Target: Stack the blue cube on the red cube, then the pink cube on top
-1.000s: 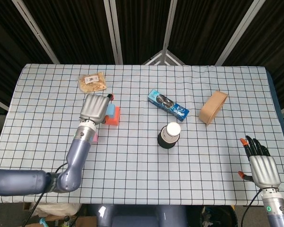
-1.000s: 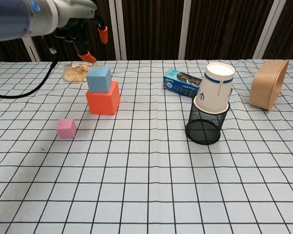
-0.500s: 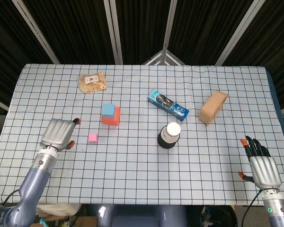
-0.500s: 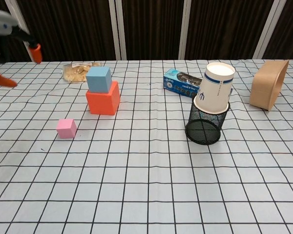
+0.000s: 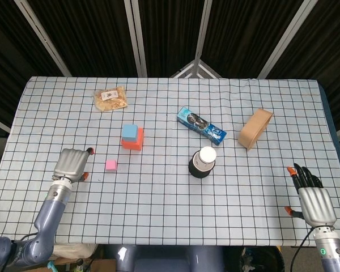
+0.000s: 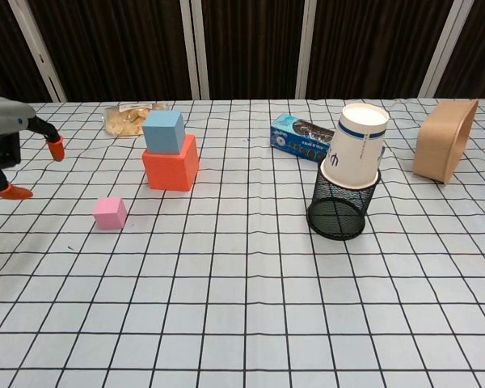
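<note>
While your left hand sat over the stack a second ago, it's now pulled back near the table's left edge, fingers apart, holding nothing, orange tips showing in the chest view. Blue cube sits on the red cube, slightly off toward the far-left corner, same as half a second ago. Pink cube is still on the cloth, just right of your left hand and near-left of the stack, apart from both. Your right hand hasn't moved, resting at the near right corner, fingers spread, empty.

You've got open checked cloth across the whole near half. Centre right: round black mesh cup with a white paper cup tilted in it. Behind it a flat blue snack packet, a tan oval basket on its side to the right, a clear bag of snacks far left
</note>
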